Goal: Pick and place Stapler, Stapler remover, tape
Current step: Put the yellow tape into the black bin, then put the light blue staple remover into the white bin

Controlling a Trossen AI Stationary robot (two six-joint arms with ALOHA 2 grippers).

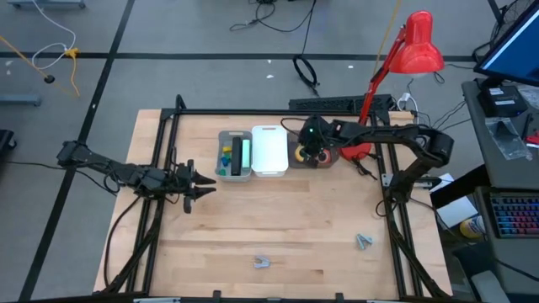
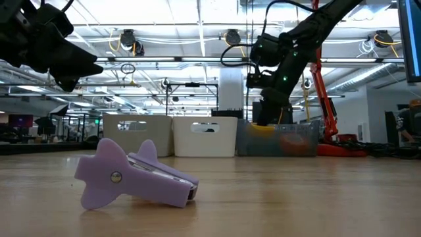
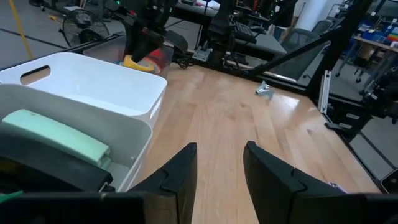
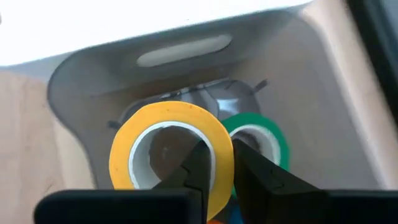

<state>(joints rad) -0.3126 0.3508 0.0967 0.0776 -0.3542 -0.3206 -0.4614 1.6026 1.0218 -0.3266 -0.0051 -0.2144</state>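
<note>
Over the clear bin (image 4: pixel 323 81), right end effector (image 4: pixel 219 163) clamps yellow tape (image 4: pixel 171 146); left's apart.

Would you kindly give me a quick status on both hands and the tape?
Right hand over clear bin, shut on yellow tape. Green tape in the bin. Left hand open, empty, beside grey bin. Nothing in the way.

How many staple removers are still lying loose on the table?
2. One staple remover lies near the front edge at centre; the other staple remover lies front right. More may sit hidden inside the bins.
</note>
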